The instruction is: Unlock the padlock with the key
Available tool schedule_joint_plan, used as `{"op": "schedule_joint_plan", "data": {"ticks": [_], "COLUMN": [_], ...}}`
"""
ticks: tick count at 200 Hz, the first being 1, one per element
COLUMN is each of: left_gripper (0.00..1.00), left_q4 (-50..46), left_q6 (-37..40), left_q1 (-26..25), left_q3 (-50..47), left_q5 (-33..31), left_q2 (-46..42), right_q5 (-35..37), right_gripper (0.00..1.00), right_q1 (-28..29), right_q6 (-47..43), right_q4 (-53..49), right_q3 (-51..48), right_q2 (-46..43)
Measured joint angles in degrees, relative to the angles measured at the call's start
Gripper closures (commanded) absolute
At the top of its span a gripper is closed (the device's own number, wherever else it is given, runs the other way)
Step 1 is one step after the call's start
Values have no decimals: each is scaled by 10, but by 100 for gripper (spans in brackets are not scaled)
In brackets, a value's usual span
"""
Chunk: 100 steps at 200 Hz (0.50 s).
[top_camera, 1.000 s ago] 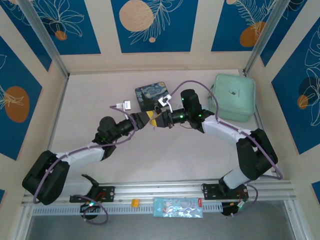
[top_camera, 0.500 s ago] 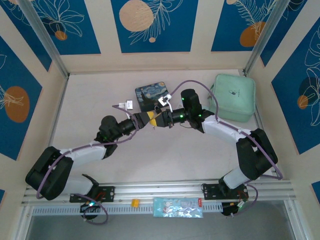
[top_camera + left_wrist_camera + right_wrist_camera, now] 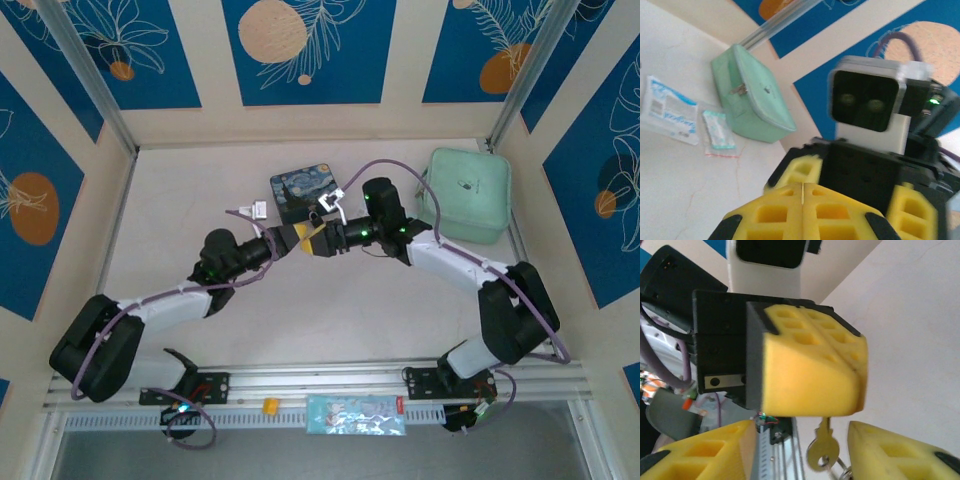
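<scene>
Left arm's shoulder link sits further in from the worktop's left edge than a second ago. The wrists meet mid-worktop as before.

Left gripper fingers are pinched shut on the key, which hangs below them. Right gripper fingers stand wide, flanking it.

Pale worktop, blue floral walls.

Padlock not made out; the key's ring is cut off.

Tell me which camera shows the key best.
Right wrist: the key hangs close up from the left gripper's shut pads. From the top it's too small to make out; the left wrist's own pads hide it.
</scene>
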Motion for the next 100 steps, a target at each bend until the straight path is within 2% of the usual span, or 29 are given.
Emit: {"op": "schedule_joint_plan", "data": {"ticks": [43, 100], "left_gripper": [100, 100], "left_q4": [-103, -167], "left_q6": [16, 15], "left_q1": [0, 0], "left_q3": [9, 16], "left_q5": [-35, -62], "left_q2": [-42, -53], "right_q5": [125, 312], "right_gripper": [46, 48], "right_q1": [17, 127], "right_q6": [-72, -154], "right_q4": [-85, -136], "right_q3": [10, 38], "right_q2": [-86, -75]}}
